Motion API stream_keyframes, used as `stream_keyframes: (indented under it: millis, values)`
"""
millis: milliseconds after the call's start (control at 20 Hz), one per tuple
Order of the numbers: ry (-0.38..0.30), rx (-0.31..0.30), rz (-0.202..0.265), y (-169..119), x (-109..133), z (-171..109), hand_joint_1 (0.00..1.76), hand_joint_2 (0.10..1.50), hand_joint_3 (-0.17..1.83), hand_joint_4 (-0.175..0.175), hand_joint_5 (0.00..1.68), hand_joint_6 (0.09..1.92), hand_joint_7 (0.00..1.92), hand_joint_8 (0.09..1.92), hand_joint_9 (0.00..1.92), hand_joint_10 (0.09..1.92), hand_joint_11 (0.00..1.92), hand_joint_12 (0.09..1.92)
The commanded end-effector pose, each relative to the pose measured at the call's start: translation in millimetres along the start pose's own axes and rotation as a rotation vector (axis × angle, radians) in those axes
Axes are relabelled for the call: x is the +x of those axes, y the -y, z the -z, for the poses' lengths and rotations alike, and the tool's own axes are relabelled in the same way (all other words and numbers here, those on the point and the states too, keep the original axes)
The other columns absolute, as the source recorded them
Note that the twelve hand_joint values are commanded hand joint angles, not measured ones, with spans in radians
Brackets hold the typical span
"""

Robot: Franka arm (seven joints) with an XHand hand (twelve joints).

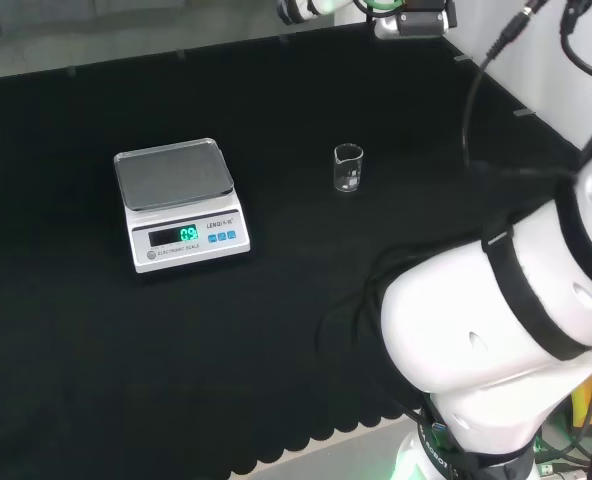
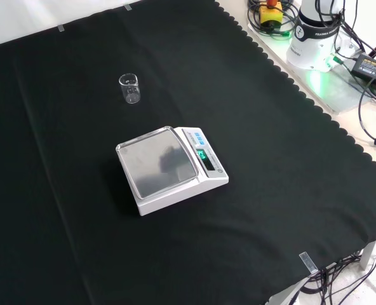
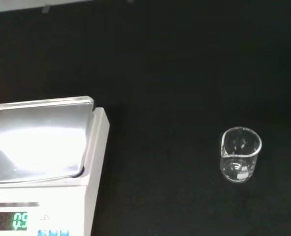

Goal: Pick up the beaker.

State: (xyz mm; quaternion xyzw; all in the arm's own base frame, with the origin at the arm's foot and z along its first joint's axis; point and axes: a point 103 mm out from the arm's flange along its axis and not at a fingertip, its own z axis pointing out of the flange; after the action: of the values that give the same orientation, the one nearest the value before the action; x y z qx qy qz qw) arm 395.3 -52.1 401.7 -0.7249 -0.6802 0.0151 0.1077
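Beaker stands upright, alone on the black cloth. Only obstacle: the white scale, well apart, at the beaker's 9 o'clock in the head view and at its 5 o'clock in the front view. Open cloth at 12, 3 and 6 o'clock in the head view. Bare cloth lies between beaker and scale in the wrist view.

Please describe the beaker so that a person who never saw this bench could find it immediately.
Find the white scale with its metal pan on the black cloth. In the head view, the beaker stands apart to its right, upright. It is small, clear glass with a spout, the single glass piece there.
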Motion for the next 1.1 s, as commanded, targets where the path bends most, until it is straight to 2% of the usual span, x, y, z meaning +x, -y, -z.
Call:
stream_keyframes:
  millis: [50, 300, 650, 1100]
  values:
    - [-0.071, 0.018, -0.029, -66, -50, -29, 0.36, 0.73, 0.09, -0.084, 0.16, 0.09, 0.00, 0.57, 0.00, 0.82, 0.14, 1.54]
    - [-0.075, 0.054, -0.058, -95, -74, -50, 0.37, 0.73, 0.08, -0.084, 0.16, 0.09, 0.00, 0.59, 0.00, 0.83, 0.15, 1.54]
    - [-0.122, 0.111, -0.102, -125, -112, -85, 0.38, 0.73, 0.08, -0.084, 0.16, 0.09, 0.00, 0.60, 0.00, 0.83, 0.15, 1.54]
    - [-0.158, 0.215, -0.101, -154, -139, -132, 0.39, 0.73, 0.07, -0.084, 0.16, 0.09, 0.00, 0.60, 0.00, 0.83, 0.13, 1.54]
